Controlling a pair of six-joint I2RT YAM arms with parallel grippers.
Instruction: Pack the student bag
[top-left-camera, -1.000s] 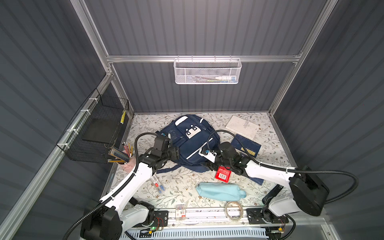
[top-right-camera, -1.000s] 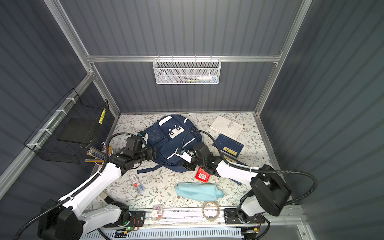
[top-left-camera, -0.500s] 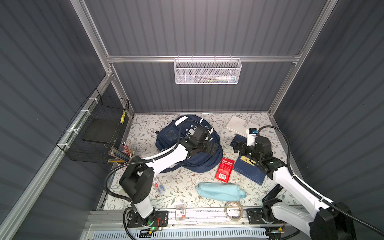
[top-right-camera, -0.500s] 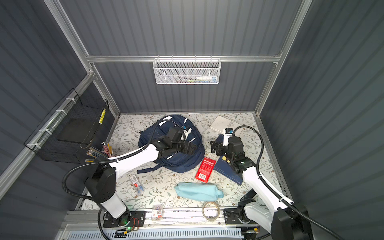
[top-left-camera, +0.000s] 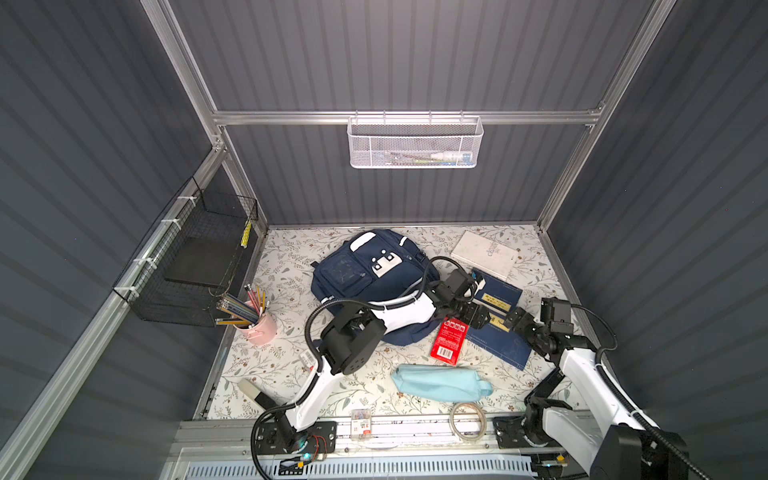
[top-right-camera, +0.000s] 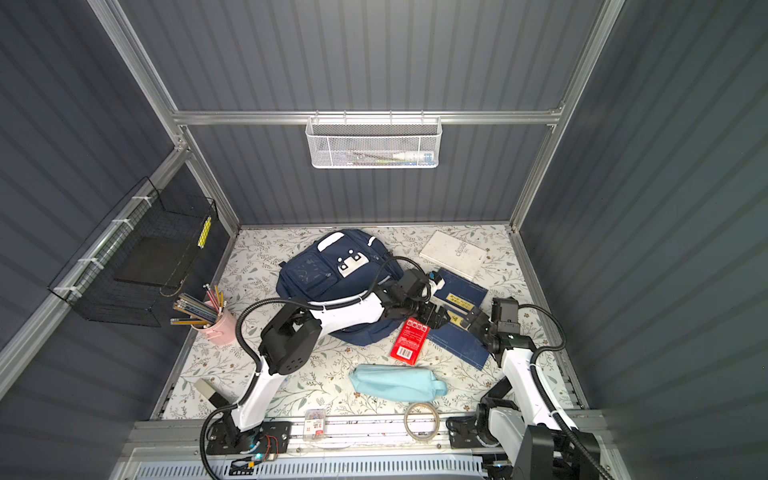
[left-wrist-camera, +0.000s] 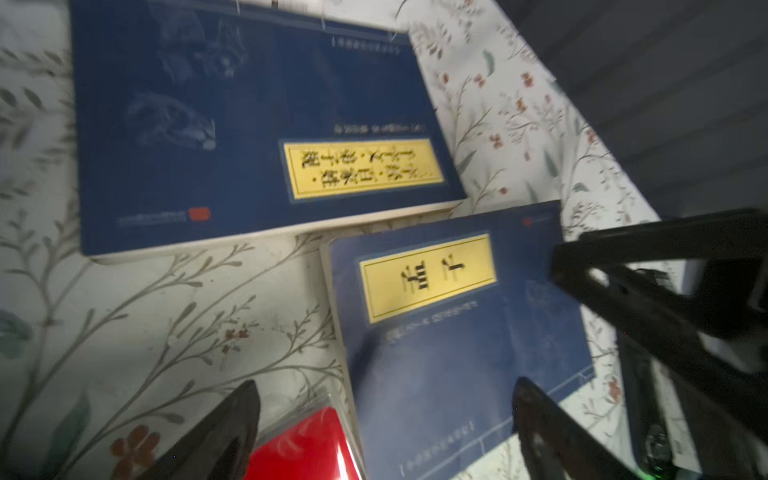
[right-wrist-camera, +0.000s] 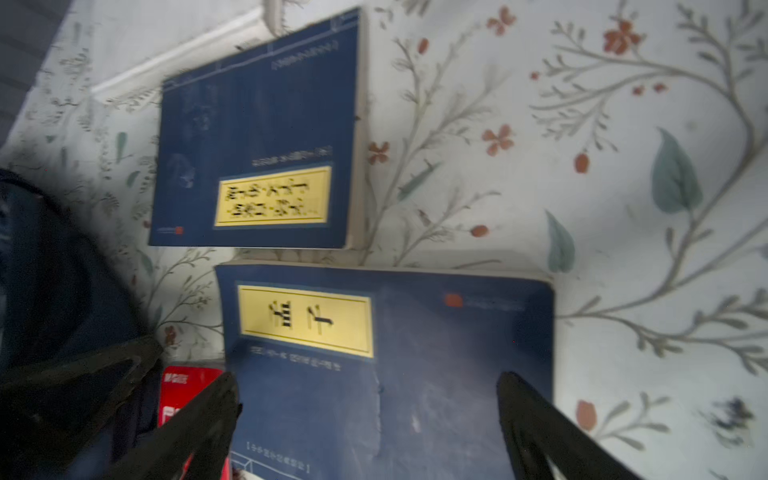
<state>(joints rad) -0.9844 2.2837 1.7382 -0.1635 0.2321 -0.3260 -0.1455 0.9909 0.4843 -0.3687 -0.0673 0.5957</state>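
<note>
Over the floral tabletop within grey walls, left gripper and right gripper gape.

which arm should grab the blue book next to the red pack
Right, probably. The right hand is open and centred over that blue book, on its own side. The left hand, also open, straddles the book's edge and the red pack, its arm stretched across the student bag.

This was a robot test booth, not a home: ribbed grey walls in an aluminium frame, a left arm and right arm bolted to a rail at 6 o'clock, a floral mat underneath, a mesh basket at 12 and a wire basket at 9.
</note>
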